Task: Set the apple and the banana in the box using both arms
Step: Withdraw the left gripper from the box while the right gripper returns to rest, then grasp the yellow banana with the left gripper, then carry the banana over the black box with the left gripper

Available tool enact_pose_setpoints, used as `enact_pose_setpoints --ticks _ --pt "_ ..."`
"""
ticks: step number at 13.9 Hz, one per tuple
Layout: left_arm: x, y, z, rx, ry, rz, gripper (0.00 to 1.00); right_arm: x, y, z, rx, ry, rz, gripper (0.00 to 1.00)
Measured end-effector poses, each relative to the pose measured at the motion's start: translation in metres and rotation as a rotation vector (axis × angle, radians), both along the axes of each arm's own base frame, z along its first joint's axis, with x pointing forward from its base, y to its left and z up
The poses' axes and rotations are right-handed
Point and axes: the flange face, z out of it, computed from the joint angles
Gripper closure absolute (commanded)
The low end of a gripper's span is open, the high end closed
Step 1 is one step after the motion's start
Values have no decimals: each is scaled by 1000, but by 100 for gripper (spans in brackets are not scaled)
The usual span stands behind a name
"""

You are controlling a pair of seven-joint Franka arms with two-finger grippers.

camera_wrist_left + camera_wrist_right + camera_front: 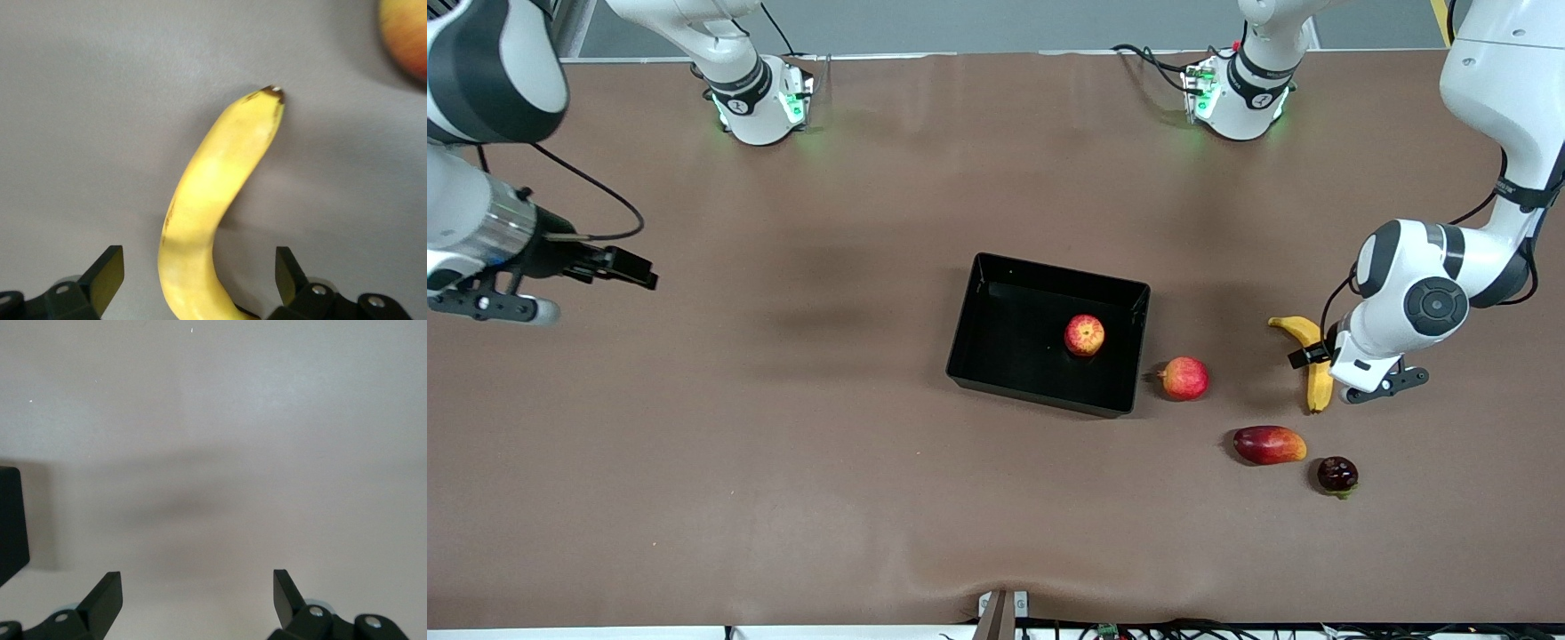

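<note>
Box (996, 307): glossy black rectangular tray with upright walls, holding the streaked red apple (1084, 335).
Banana (1312, 360): curved, yellow, on the brown surface (783, 427) toward the left arm's end from the box.
Left gripper (200, 280): fingers spread astride the banana, contact unclear.
Right gripper (197, 600): fingers spread, holding nothing, over bare surface; its wrist view and the front view show them.

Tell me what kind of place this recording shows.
Probably a robotics lab bench rather than a kitchen: two white jointed arms bolted along a bare brown table, loose cables at its edge, and fruit staged around a shallow glossy black plastic tray, like the long yellow banana.
</note>
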Motion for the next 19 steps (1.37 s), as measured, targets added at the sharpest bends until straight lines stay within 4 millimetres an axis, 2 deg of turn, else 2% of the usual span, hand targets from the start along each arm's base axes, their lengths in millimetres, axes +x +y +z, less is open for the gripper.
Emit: enact_pose_setpoints --ticks 2,3,4,5,7,9,11,14,16,17,19 --pt "-2 0 -14 -15 5 0 35 -6 -9 16 2 11 2 0" --pt "-3 0 -20 -23 7 2 55 -7 -12 30 1 -1 1 0" --pt "-4 2 -26 -28 11 5 83 -7 -13 45 0 -17 2 0" --pt "-4 4 -29 -31 10 4 100 -9 -12 57 0 -23 5 0" --pt "-2 4 -25 -34 2 -19 100 -14 -9 72 -9 -8 18 0" --pt "4 -5 -8 -34 -28 -46 100 -18 -6 82 -31 8 33 0" --pt "10 -38 27 -33 -57 -99 100 -21 -8 87 -42 7 72 0" --pt "15 -117 101 -31 -95 -183 100 -22 -11 91 -52 0 99 0" --pt "17 -176 146 -76 -119 -163 100 -23 -11 91 -52 4 101 0" --pt "14 -208 160 -94 -131 -150 100 -25 -10 91 -52 13 102 0" --pt "-1 -277 169 -119 -142 -127 100 -25 -8 94 -52 12 107 0"
